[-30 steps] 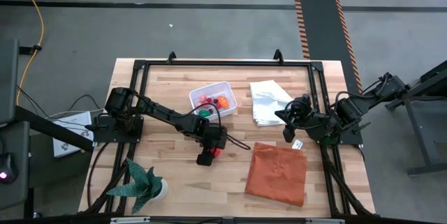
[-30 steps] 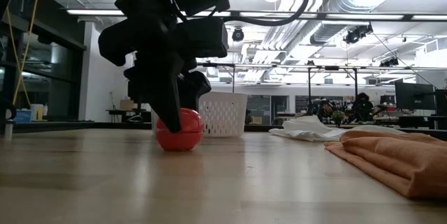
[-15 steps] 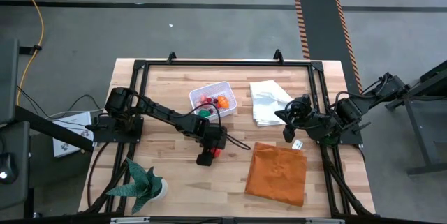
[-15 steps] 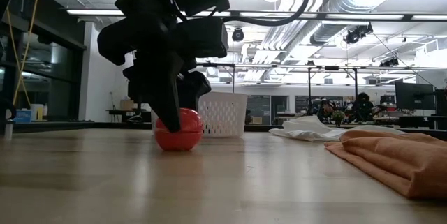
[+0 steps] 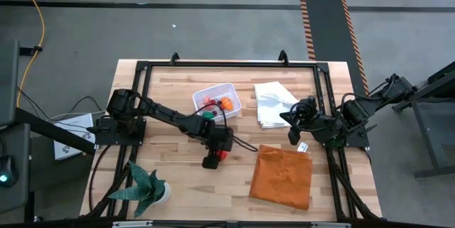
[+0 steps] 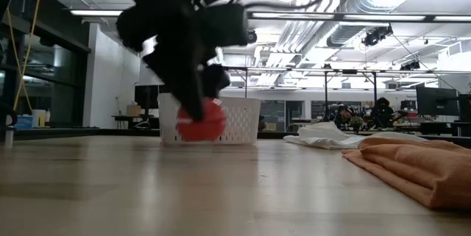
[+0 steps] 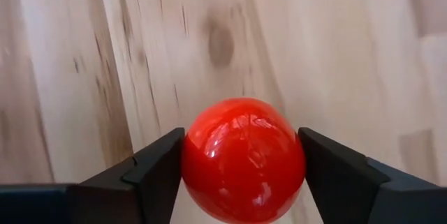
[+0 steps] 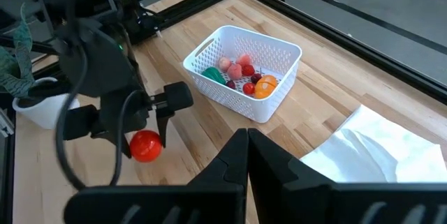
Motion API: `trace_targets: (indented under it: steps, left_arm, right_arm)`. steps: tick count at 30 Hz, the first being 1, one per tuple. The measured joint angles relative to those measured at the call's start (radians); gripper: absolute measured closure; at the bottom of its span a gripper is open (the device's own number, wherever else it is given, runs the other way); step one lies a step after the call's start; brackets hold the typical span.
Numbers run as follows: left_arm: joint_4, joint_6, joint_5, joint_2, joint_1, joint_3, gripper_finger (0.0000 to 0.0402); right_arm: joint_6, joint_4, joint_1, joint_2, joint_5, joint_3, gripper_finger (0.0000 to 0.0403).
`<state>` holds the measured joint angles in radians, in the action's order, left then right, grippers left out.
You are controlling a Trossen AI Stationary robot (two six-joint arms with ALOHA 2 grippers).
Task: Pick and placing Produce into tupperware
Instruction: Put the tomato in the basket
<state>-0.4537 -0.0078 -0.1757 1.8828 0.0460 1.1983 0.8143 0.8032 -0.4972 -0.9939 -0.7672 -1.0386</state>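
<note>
My left gripper (image 5: 219, 155) holds a glossy red ball (image 7: 244, 158) over the middle of the table, a little nearer the near edge than the tub; the low view shows the ball (image 6: 200, 122) off the wood. The white mesh tub (image 5: 216, 100) stands toward the far edge and holds several small red, pink, orange and green produce pieces (image 8: 241, 75). My right gripper (image 8: 246, 140) is shut and waits at the table's right side by the white cloth. My left gripper pinches the red ball between its two fingers (image 7: 157, 172), one on each side at the ball's widest part (image 7: 192, 155). The fingers come from above, pointing down. The ball is lifted clear of the table.
A white cloth (image 5: 274, 104) lies right of the tub and an orange cloth (image 5: 281, 176) near the table's right near corner. A green spiky potted plant (image 5: 148, 189) stands at the near left corner. Bare wood lies between the ball and the tub.
My left gripper, holding the red ball throughout, has risen and lifted the ball off the table. A second ago the ball rested on the wood; now it hangs clear and has shifted slightly to the right in the low view.
</note>
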Motion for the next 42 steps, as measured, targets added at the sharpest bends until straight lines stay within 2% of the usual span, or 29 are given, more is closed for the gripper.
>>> trace_targets:
  steps: [5, 11, 21, 29, 36, 42]
  left_arm:
    - [-0.027, 0.014, 0.000, 0.000, 0.000, 0.084, 0.0152]
    - [-0.113, 0.062, 0.034, -0.001, 0.000, 0.170, 0.0134]
    - [-0.165, 0.054, 0.045, -0.001, 0.000, 0.229, 0.0150]
    - [-0.269, 0.026, 0.062, -0.001, 0.000, 0.318, 0.0138]
    - [-0.394, 0.018, 0.066, -0.001, -0.001, 0.453, 0.0150]
    - [-0.514, -0.002, 0.099, -0.001, -0.036, 0.588, 0.0142]
  right_arm:
    - [0.000, 0.000, 0.000, 0.000, 0.000, 0.000, 0.0402]
    - [0.000, 0.000, 0.000, 0.000, 0.000, 0.000, 0.0402]
    - [-0.003, -0.008, 0.000, 0.000, 0.037, 0.000, 0.0402]
    - [-0.011, -0.008, 0.000, 0.000, 0.048, 0.000, 0.0402]
    - [-0.022, -0.008, 0.000, 0.000, 0.084, 0.000, 0.0402]
    - [-0.030, -0.008, 0.000, 0.000, 0.087, 0.000, 0.0402]
